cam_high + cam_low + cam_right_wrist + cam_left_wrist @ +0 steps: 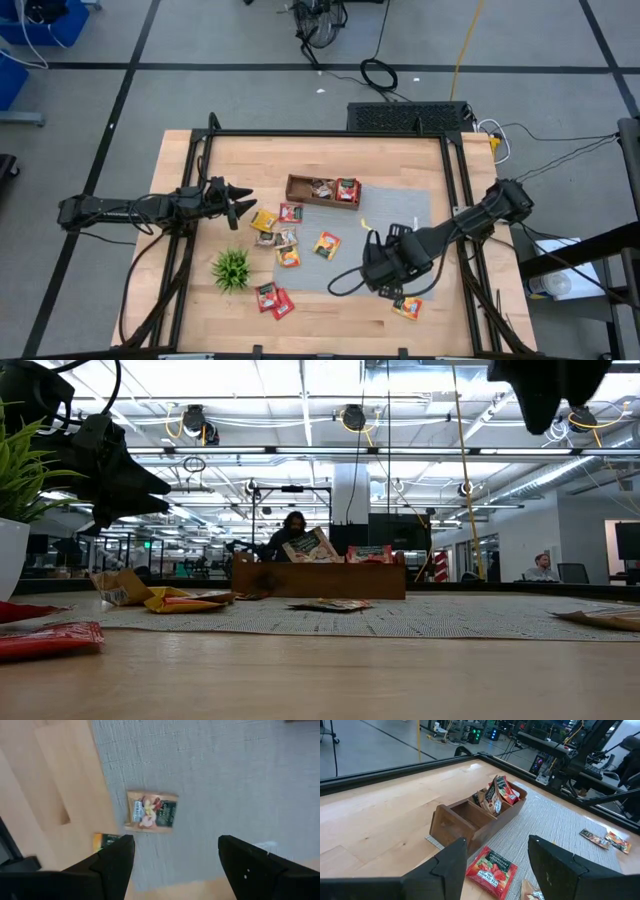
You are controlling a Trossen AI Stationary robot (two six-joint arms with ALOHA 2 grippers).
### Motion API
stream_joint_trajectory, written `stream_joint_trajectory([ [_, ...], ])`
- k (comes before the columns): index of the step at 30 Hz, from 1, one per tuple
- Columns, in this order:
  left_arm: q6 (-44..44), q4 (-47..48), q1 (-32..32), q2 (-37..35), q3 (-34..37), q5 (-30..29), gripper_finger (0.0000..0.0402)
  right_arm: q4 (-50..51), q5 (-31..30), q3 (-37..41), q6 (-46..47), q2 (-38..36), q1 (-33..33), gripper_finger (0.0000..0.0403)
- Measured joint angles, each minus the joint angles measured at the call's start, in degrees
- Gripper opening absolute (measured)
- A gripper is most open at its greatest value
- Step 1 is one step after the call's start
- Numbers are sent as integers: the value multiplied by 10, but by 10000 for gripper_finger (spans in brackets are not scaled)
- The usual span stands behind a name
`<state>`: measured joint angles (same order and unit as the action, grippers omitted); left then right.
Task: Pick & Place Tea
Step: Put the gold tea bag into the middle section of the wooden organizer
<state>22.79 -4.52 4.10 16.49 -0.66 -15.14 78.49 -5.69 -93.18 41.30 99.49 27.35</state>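
Note:
Several small tea packets lie scattered on the grey mat [400,215] and the wood beside it, among them an orange one [327,245] and a red one [490,870]. More stand in the wooden tray [300,188]. My right gripper [384,272] hangs open, pointing down, above the mat's near right part. An orange-brown packet [151,812] lies flat on the mat below its spread fingers [172,865], and a yellow one [106,840] peeks out on the wood. My left gripper [240,205] waits open at the table's left, pointing at the tray [470,820].
A small green plant [232,268] in a white pot stands near the front left. Two red packets [274,299] lie on the wood beside it, and one more packet [407,307] near the front right. A black frame [330,133] borders the table.

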Motion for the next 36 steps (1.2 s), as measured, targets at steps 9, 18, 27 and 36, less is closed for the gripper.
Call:
stream_joint_trajectory([
  [9,0,0,0,0,0,0,212,-120,22,104,47,-2,3,267],
  [18,0,0,0,0,0,0,212,-213,30,174,75,1,5,267],
  [27,0,0,0,0,0,0,212,-250,44,197,90,34,28,267],
  [36,0,0,0,0,0,0,212,-283,44,222,105,62,47,267],
])
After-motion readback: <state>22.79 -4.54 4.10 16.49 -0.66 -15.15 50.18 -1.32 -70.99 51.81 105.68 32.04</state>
